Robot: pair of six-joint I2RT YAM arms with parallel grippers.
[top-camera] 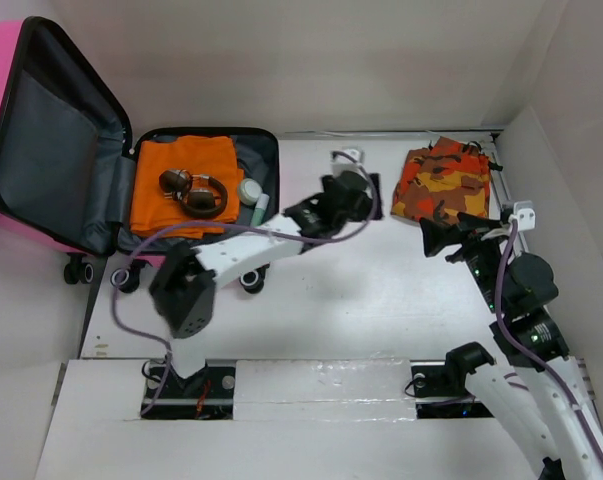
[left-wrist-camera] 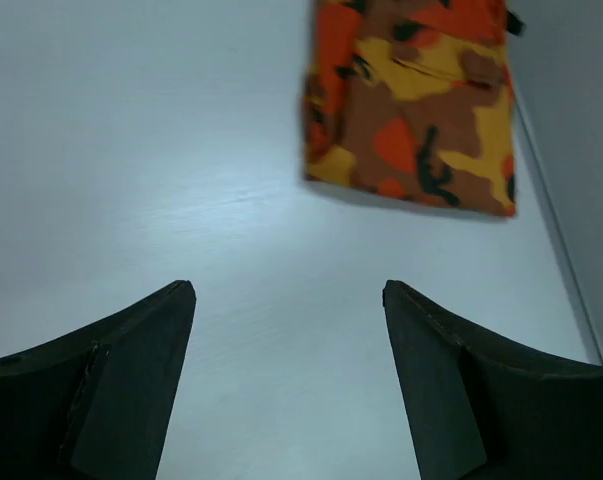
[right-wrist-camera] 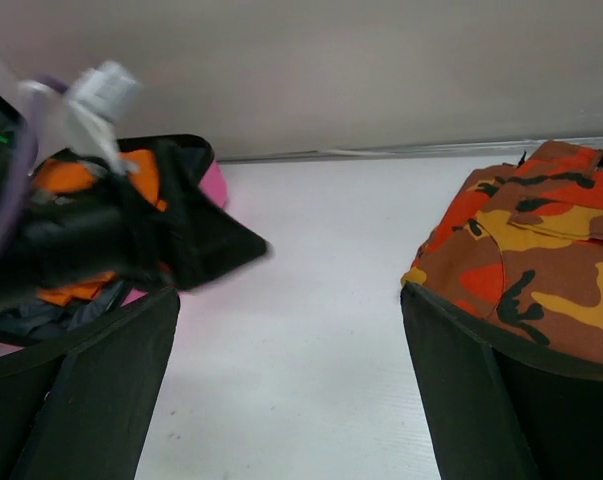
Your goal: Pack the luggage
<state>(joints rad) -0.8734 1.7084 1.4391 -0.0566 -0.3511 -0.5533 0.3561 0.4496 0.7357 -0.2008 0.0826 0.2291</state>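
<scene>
Luggage [top-camera: 51,140]: open at the far left of the surface [top-camera: 381,290], lid raised; orange cloth [top-camera: 176,175], headphones [top-camera: 196,193] and a jar [top-camera: 249,190] lie in its base.
Left claw [left-wrist-camera: 289,288]: spread wide, empty, above bare surface between luggage and camo garment [top-camera: 446,180].
Right claw [right-wrist-camera: 289,290]: spread wide, empty, just beside the garment's near edge.
Camo garment: folded flat, far right.

left hand [left-wrist-camera: 287,292] spread, camouflage cloth [left-wrist-camera: 411,110] beyond
</scene>
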